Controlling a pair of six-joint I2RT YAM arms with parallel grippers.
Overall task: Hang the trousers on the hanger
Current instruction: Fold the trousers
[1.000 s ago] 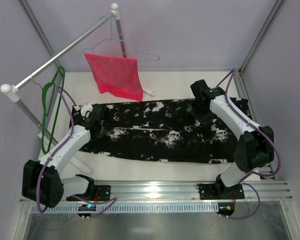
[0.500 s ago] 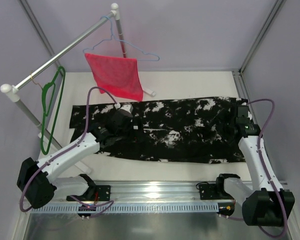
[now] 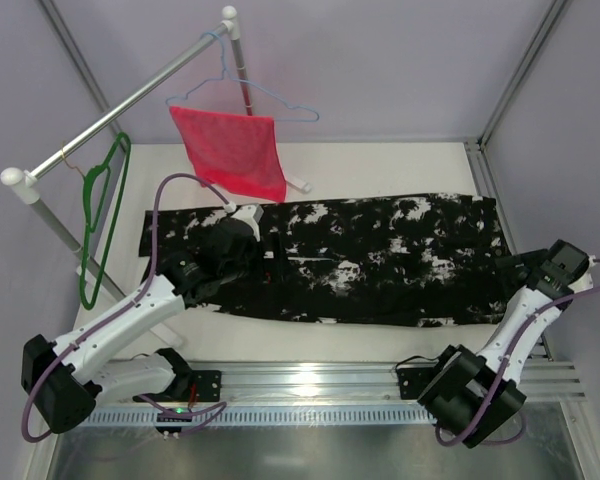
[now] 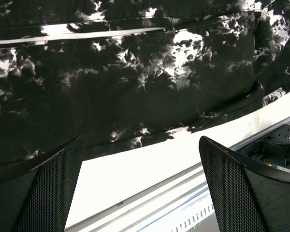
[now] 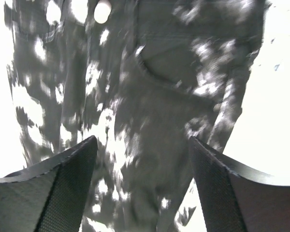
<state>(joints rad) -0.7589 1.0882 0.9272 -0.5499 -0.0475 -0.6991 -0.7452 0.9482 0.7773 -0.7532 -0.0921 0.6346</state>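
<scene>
One pair of trousers (image 3: 380,260) lies flat across the worktop (image 3: 380,165), from near its left edge to its right edge. Only the top view shows the one rail (image 3: 130,100) and its two hangers: the green hanger (image 3: 98,172) at the left, and a pale blue hanger (image 3: 270,100) carrying one red cloth (image 3: 235,150). The wrist views show the left jaws and right jaws spread wide and empty above the fabric.

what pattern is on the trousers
The fabric trousers are black with irregular white splotches; best seen in the top external view.
</scene>
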